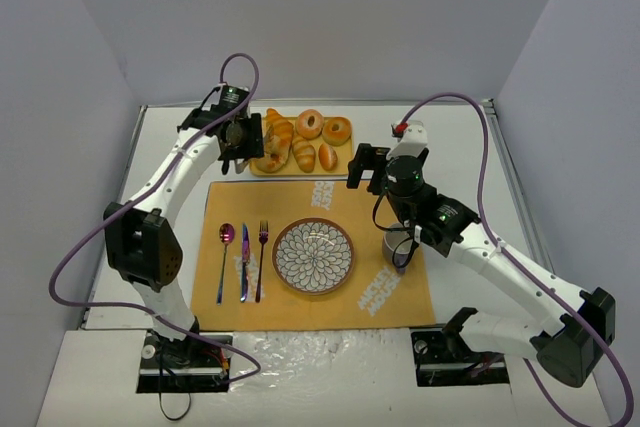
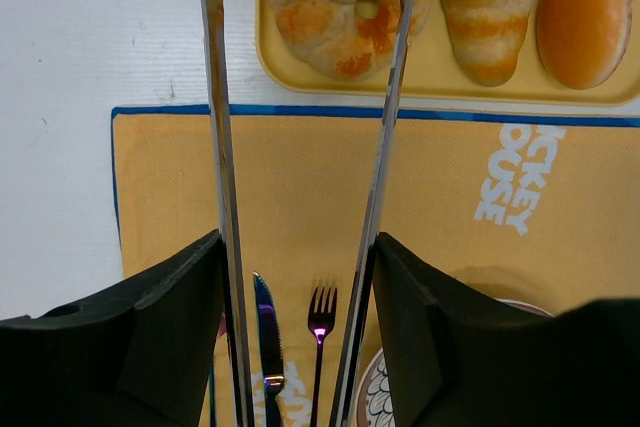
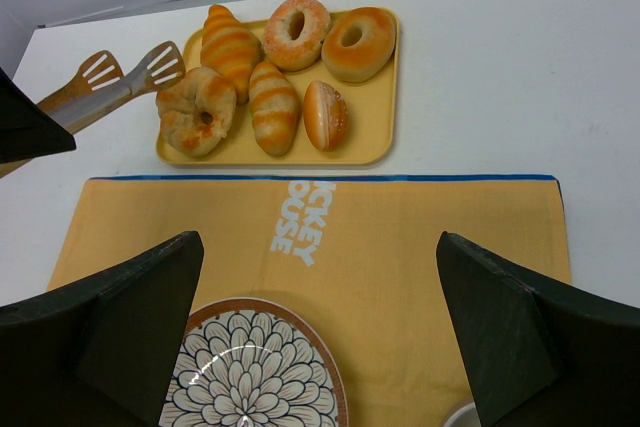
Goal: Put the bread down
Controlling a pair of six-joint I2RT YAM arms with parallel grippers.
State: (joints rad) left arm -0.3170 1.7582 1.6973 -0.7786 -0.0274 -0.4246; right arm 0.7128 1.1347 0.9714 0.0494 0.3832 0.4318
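Round knotted golden-brown glazed bun (image 3: 195, 112): on yellow plastic tray (image 3: 375, 137), far side of white bench (image 3: 500, 77). I judge it light, soft, crushable, slick-glazed; pinch its flanks gently. Holdings: left pincer (image 2: 300, 347) clenched on slotted metal tongs (image 2: 222, 147); right pincer (image 3: 315, 277) released, empty.

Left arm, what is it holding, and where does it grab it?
The left tool holds metal tongs near their handle end, both arms between its fingers. The right tool is open and empty.

Tray (image 3: 378, 119) lies behind placemat (image 1: 300, 202), knotted bun (image 3: 196, 110) at its front-left corner; on placemat, plate (image 1: 313, 256) sits centre, spoon (image 1: 226, 239), knife (image 1: 244, 269), fork (image 1: 262, 252) to its left.
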